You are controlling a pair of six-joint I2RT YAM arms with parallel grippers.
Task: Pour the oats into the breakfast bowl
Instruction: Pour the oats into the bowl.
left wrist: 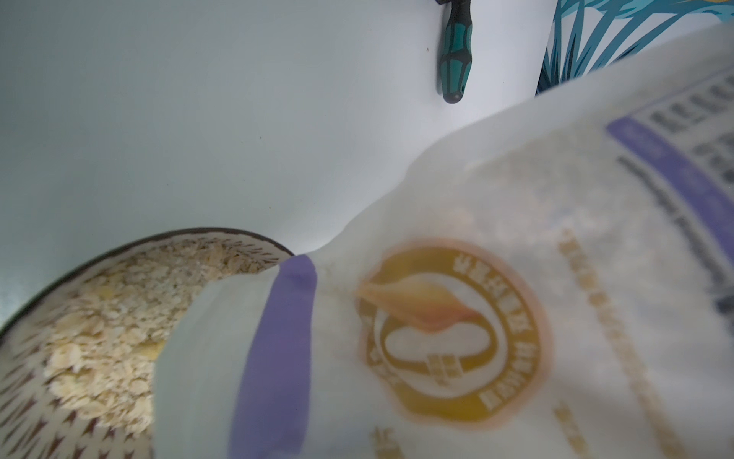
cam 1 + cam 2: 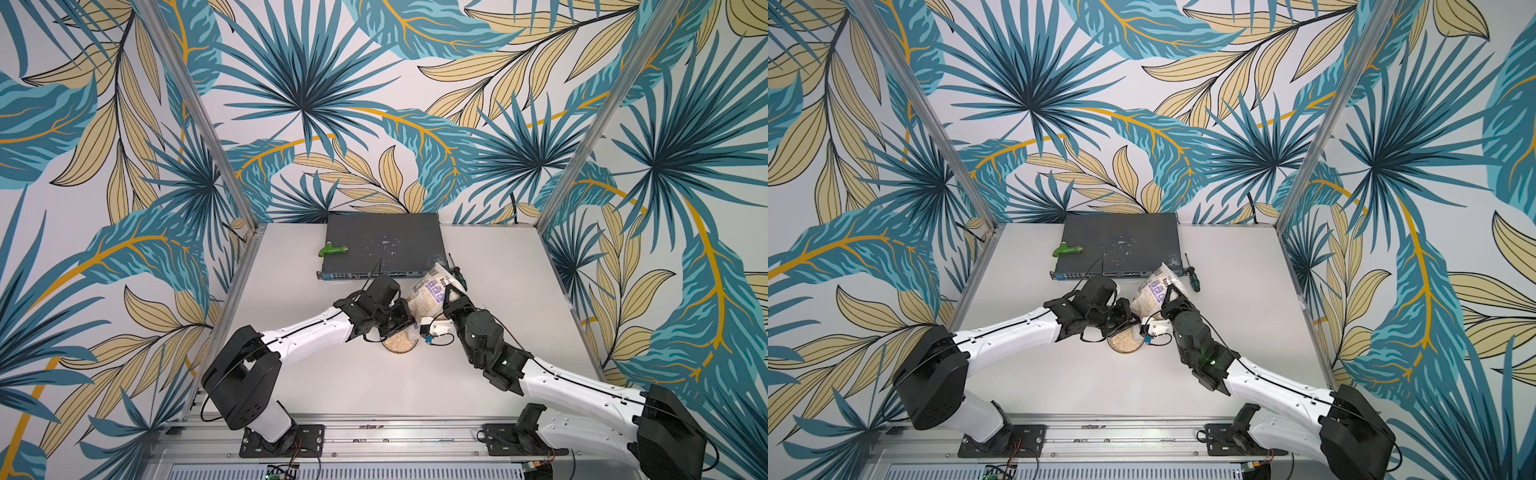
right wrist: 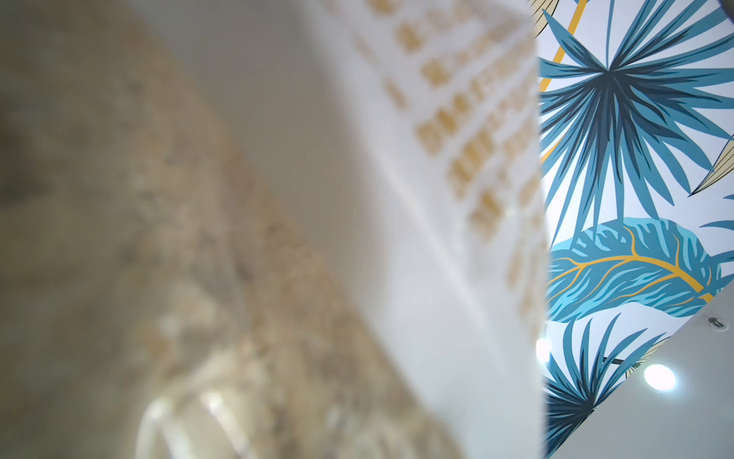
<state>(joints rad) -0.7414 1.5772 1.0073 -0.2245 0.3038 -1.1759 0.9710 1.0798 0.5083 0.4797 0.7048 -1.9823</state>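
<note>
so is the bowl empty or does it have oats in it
Partly full. In the left wrist view the breakfast bowl holds a bed of oats, with its patterned inner wall showing above them.

The oats bag (image 2: 430, 291) tilts over the bowl (image 1: 222, 230); the screwdriver (image 2: 1192, 277) lies behind it, seemingly beside the switch (image 2: 382, 241).

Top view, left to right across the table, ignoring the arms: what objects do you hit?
Green plastic pipe fitting → small round white bowl with dark rim → crinkly clear plastic oats bag → green-and-black-handled screwdriver. Wide dark network switch skipped.
</note>
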